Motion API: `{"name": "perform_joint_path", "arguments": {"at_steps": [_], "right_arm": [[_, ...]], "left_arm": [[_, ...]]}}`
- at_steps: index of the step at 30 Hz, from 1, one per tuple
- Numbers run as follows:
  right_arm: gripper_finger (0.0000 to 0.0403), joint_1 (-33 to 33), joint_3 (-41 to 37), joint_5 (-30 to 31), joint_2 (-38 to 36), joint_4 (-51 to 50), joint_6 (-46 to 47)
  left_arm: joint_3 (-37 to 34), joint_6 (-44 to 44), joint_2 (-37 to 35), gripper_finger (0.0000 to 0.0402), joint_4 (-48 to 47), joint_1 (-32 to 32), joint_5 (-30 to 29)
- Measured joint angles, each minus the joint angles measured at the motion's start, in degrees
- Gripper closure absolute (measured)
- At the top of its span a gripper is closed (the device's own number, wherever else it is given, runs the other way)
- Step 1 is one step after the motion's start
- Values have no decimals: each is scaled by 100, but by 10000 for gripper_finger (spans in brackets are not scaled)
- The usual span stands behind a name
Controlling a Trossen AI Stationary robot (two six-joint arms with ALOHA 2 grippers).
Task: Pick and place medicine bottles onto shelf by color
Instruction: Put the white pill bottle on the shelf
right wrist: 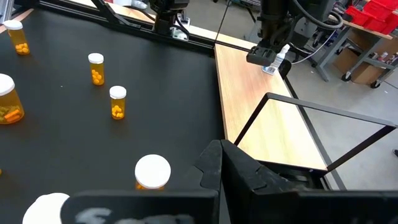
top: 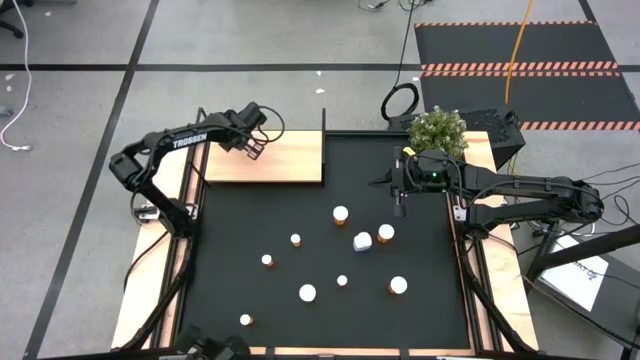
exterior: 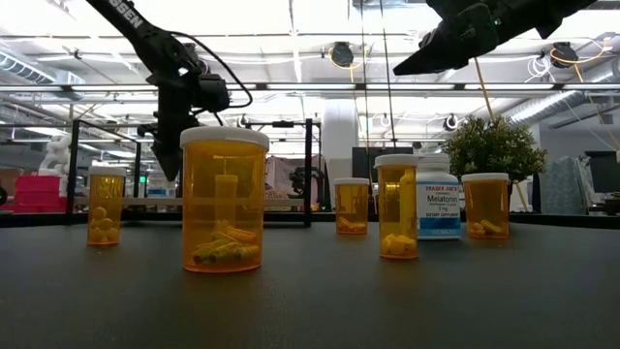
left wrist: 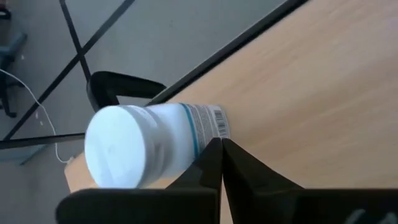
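- white bottle point(left wrist: 146, 146) stands upright on the shelf point(left wrist: 323, 81) at its outer corner, cap end toward the left gripper point(left wrist: 221, 146), whose fingers are clenched, empty.
- orange bottles point(exterior: 224, 199) stand upright on the mat point(top: 300, 220), holding pills.
- right gripper point(top: 401, 208) is clenched, empty, above the mat.

Pretty simple palette here: a black mat point(top: 330, 240) is laid over the table, and the shelf point(top: 265, 157) is done in pale wood with thin black posts. Most medicine bottles point(exterior: 224, 201) are made of see-through orange plastic, capped in white, with yellow pills seen inside. One white bottle point(left wrist: 146, 144) is marked with a teal-striped label and a barcode. Another white one point(exterior: 437, 206) is labelled in blue. Both arms are finished in black, and a green plant point(top: 438, 130) is seen too.
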Motion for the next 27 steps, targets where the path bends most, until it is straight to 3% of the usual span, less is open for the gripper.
{"name": "perform_joint_path", "arguments": {"at_steps": [8, 14, 27], "right_arm": [[403, 0, 0, 0, 0, 0, -3], [403, 0, 0, 0, 0, -2, -17], [403, 0, 0, 2, 0, -4, -20]], "left_arm": [[0, -344, 0, 389, -474, -323, -25], [0, -479, 0, 398, -503, -156, -221], [-234, -209, -2, 398, 152, 63, -219]]}}
